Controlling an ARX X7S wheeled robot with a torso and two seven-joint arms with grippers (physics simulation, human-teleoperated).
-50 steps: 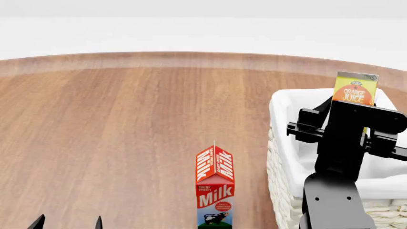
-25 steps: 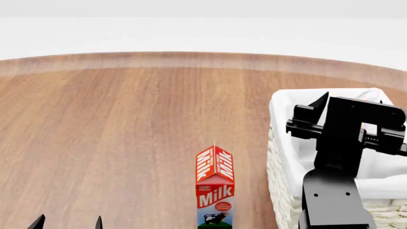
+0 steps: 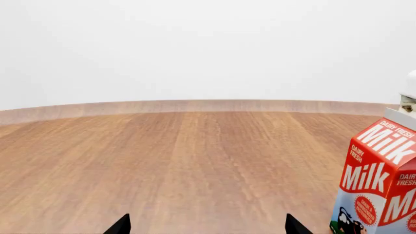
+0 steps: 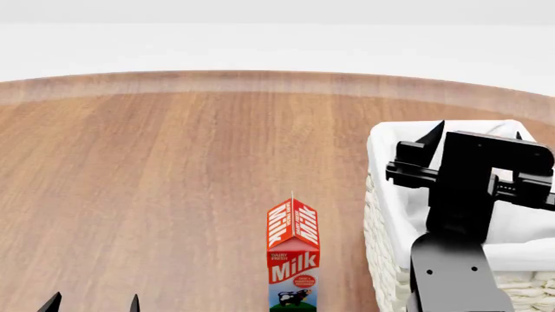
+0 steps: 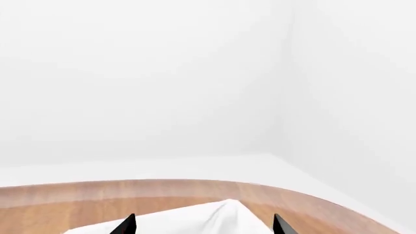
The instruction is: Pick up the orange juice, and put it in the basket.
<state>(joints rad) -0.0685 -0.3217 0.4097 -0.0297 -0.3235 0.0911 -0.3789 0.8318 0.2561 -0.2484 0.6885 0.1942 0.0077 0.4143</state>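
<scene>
The orange juice carton shows in no current view; the right arm hides much of the basket's inside. The cream wicker basket [image 4: 383, 195] with its white cloth liner stands at the right of the wooden table. My right gripper [image 4: 477, 132] hovers over the basket, open and empty. In the right wrist view the right gripper [image 5: 202, 226] has its two tips wide apart over the white liner [image 5: 224, 214]. My left gripper [image 4: 93, 304] is open and empty, low at the near left. It also shows in the left wrist view [image 3: 206, 227].
A red and white Milk carton [image 4: 293, 260] stands upright on the table [image 4: 173, 162], just left of the basket, and shows in the left wrist view [image 3: 377, 187]. The basket's edge [image 3: 409, 95] peeks behind it. The table's curved far edge meets a white background.
One second ago the orange juice carton stood up in my right gripper above the basket. Half a second ago it was gone from view and the fingers were apart. The gripper has since shifted slightly.
</scene>
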